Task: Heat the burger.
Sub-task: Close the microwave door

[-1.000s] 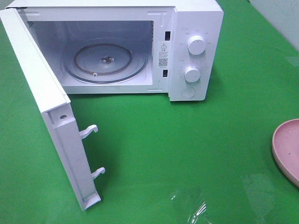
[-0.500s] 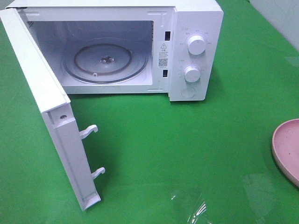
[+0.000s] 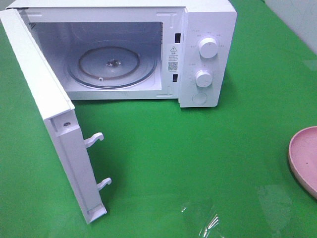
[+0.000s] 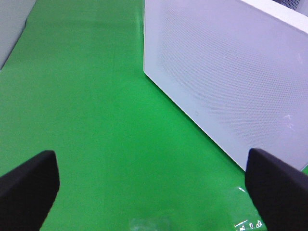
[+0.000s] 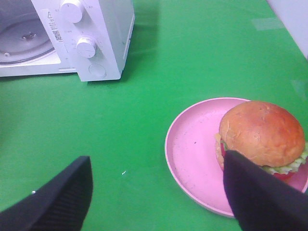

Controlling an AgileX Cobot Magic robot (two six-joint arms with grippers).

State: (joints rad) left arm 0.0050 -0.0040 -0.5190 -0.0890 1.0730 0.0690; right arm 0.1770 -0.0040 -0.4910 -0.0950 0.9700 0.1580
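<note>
The burger (image 5: 262, 132), with a glossy brown bun and green lettuce, sits on the far side of a pink plate (image 5: 192, 144) in the right wrist view. My right gripper (image 5: 156, 161) is open and empty, just short of the plate; one black finger (image 5: 255, 192) overlaps the burger's near edge. In the exterior high view only the plate's rim (image 3: 303, 158) shows at the right edge; the burger and both grippers are out of view there. My left gripper (image 4: 150, 159) is open and empty above the green cloth, beside the microwave door's outer face (image 4: 226, 72).
The white microwave (image 3: 208, 20) stands at the back with its door (image 3: 44, 99) swung wide open toward the front left. Its glass turntable (image 3: 113, 64) is bare. Two knobs (image 3: 207, 48) are on its right panel. A clear plastic scrap (image 3: 203, 218) lies at the front.
</note>
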